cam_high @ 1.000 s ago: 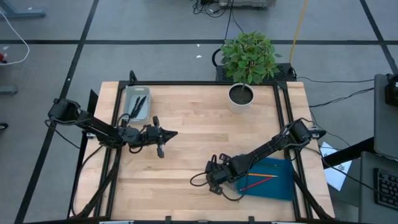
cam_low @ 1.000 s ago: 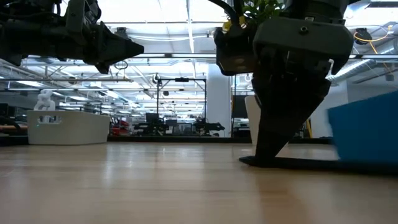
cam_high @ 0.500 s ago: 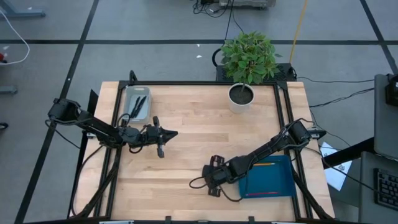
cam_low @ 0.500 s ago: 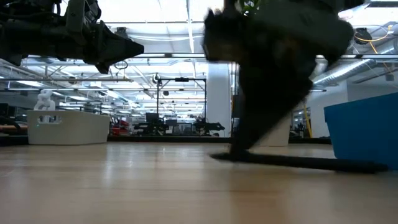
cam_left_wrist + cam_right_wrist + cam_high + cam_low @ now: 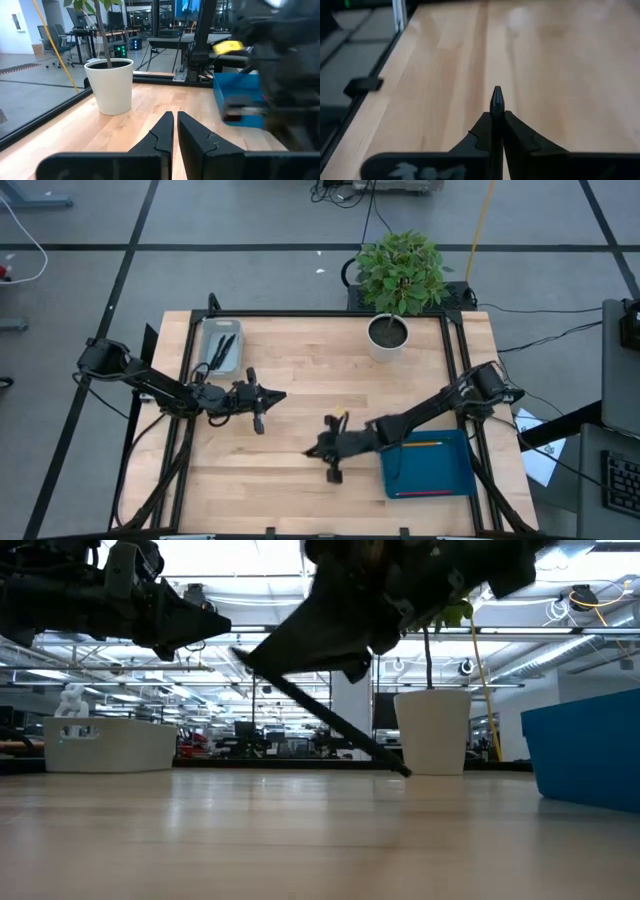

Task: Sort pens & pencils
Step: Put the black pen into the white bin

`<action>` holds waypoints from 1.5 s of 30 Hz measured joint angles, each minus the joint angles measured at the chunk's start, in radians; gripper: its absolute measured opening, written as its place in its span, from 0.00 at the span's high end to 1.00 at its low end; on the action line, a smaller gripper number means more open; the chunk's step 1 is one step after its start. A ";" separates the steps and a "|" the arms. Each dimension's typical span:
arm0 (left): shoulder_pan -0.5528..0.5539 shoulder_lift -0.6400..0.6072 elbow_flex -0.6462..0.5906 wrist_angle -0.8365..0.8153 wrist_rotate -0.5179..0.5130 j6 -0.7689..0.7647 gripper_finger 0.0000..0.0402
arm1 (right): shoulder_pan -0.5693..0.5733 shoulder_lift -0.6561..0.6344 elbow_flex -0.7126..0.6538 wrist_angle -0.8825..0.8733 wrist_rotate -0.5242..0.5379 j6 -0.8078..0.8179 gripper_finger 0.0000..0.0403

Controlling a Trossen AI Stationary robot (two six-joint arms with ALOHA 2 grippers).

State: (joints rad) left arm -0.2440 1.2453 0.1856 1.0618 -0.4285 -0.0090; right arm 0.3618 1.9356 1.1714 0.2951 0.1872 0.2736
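right gripper [image 5: 312,449] lifted pen [image 5: 497,102] off table, moved left.

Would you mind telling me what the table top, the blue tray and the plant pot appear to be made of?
The table top looks like pale wood with a smooth sealed finish: plank seams and grain show. The blue tray looks like moulded plastic, uniform in colour with thin upright walls, though coated metal is possible. The plant pot is plain matte white, likely ceramic or plastic; its look leaves that open.
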 joint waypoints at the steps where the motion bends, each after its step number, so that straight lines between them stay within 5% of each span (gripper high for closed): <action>1: 0.000 0.000 0.000 -0.002 0.000 -0.001 0.92 | -0.013 -0.023 -0.043 0.056 0.000 -0.002 0.97; 12: 0.018 0.000 0.000 -0.010 0.016 -0.041 0.87 | -0.159 -0.348 -0.515 0.768 0.001 -0.064 0.97; 20: 0.051 0.000 0.060 -0.030 0.132 -0.068 0.47 | -0.226 -0.391 -0.543 0.816 -0.008 -0.118 0.97; 29: 0.089 0.000 0.263 -0.329 0.199 -0.053 0.13 | -0.286 -0.379 -0.480 0.871 -0.123 -0.205 0.97; 38: 0.097 0.000 0.293 -0.356 0.237 -0.050 0.13 | -0.289 -0.175 -0.347 1.028 -0.192 -0.258 0.97; 45: 0.076 0.013 0.293 -0.332 0.208 -0.048 0.20 | -0.288 -0.136 -0.296 1.042 -0.194 -0.280 0.97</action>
State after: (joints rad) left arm -0.1676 1.2579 0.4782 0.7303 -0.2208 -0.0570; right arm 0.0734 1.7996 0.8750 1.3371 -0.0072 -0.0067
